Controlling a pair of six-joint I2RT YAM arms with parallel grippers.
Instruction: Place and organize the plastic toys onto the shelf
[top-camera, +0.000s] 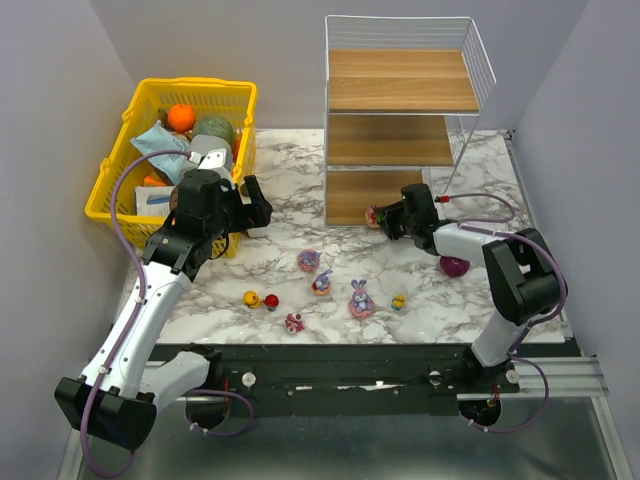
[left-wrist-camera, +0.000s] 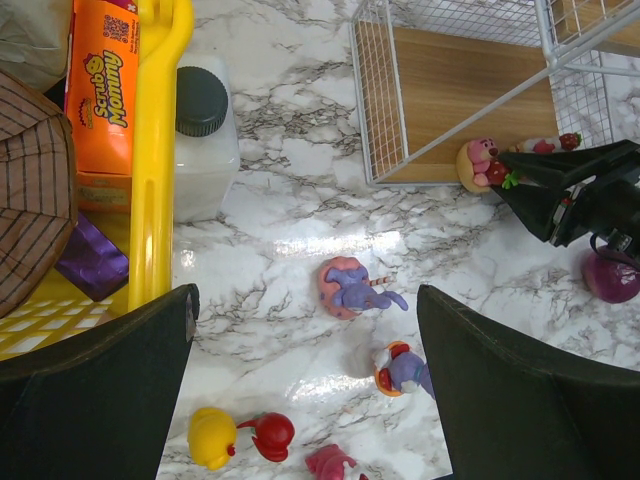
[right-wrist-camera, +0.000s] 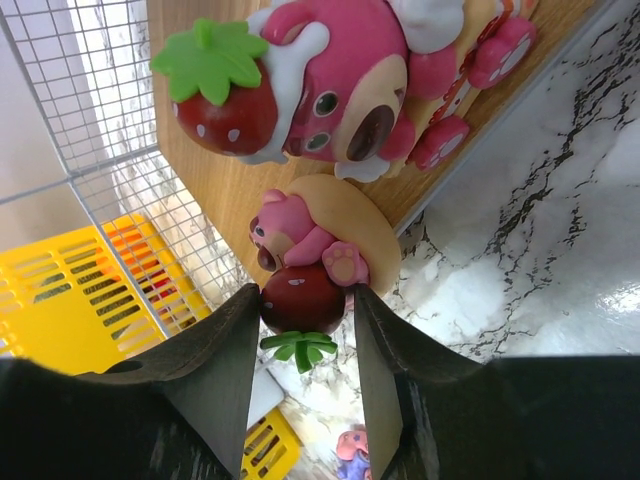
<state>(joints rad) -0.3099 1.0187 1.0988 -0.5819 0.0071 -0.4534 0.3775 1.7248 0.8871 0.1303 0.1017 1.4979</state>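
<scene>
The little pink bear (right-wrist-camera: 300, 235) on its tan base (right-wrist-camera: 355, 225) sits right at the front edge of the lowest board of the shelf (right-wrist-camera: 200, 190). It's just beside a bigger pink bear (right-wrist-camera: 340, 90) with a strawberry on its head, which is further onto the wood. I can't tell if the small one's base is fully on the board or hanging off the lip a bit.

The right gripper (right-wrist-camera: 307, 300) has its jaws partway apart, one on either side of the toy's dark red cherry (right-wrist-camera: 302, 290). One finger looks like it's touching and the other maybe a hair off. Honestly, I can't tell whether it has a real grip or not.

Handling-wise, it looks like hard glossy plastic. I'd guess it's super light and won't squash, but it's probably slippery and easy to tip. That round cherry seems a sketchy place to pinch. I'd go across the base or the bear's body, low down.

Seven loose toys (top-camera: 321, 283) are scattered on the marble table (top-camera: 270, 250) in front of the shelf. A purple ball (top-camera: 455, 266) lies beside the right arm. The left gripper (top-camera: 255, 205) hovers wide open and empty near the yellow basket (top-camera: 115, 170).
</scene>
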